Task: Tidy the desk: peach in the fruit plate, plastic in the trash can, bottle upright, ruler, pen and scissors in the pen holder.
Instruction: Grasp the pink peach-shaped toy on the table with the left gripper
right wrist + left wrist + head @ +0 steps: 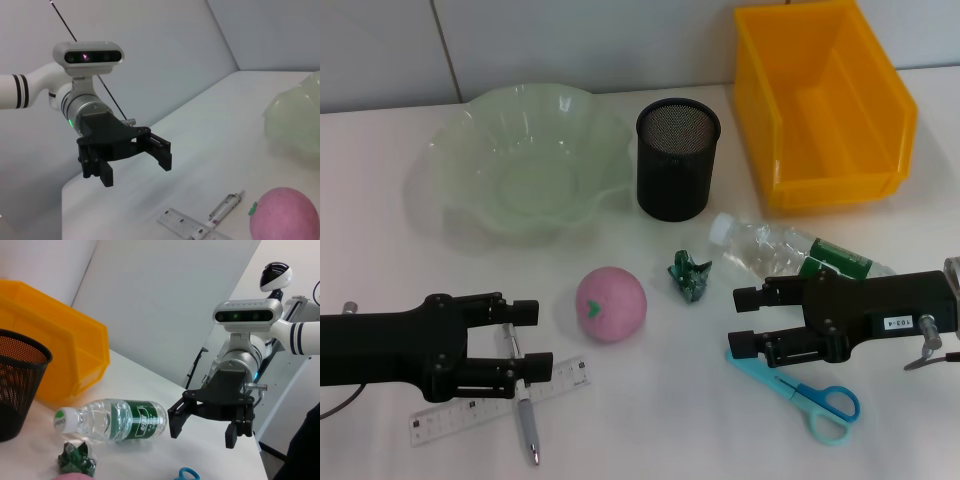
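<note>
Hovering with jaws spread and empty, left gripper (528,347) and right gripper (748,320) have tidied nothing: peach (611,304), bottle (798,252), scissors (800,392) remain loose.

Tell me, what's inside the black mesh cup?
The black mesh pen holder looks empty as far as its upper inside shows; only mesh wall is visible. Its very bottom is hidden from the head view.

The bowl (525,165) is being kept at the back left, with the mesh cup (677,160) to its right and the bin (820,100) farther right. The peach (611,304) is lying before the cup, with the wrapper (689,276) and then the toppled bottle (790,250) to its right. The ruler (500,400) and the pen (525,410) crossing it are lying at the front left, the scissors (800,390) at the front right.
</note>
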Tool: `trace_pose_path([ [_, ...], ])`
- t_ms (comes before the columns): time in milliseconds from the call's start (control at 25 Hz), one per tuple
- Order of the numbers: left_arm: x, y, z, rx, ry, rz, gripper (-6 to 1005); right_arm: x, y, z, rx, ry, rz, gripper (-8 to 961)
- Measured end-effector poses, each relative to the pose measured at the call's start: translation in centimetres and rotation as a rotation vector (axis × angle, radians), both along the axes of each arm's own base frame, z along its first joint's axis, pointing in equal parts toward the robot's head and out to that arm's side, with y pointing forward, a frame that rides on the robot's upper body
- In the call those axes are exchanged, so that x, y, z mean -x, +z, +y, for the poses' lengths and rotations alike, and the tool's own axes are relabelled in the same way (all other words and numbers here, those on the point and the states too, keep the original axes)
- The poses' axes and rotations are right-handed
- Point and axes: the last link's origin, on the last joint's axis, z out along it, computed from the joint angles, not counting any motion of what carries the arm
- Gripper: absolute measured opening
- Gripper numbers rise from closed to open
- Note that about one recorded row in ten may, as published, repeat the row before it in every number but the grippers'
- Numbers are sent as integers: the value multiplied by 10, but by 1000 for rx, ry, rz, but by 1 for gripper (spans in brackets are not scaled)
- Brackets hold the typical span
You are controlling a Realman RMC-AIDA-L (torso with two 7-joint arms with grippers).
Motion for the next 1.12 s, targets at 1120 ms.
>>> trace_pose_path([
  [1120, -9, -1, 8, -10, -65, 49, 786, -2, 1, -3, 4, -6, 2, 773],
])
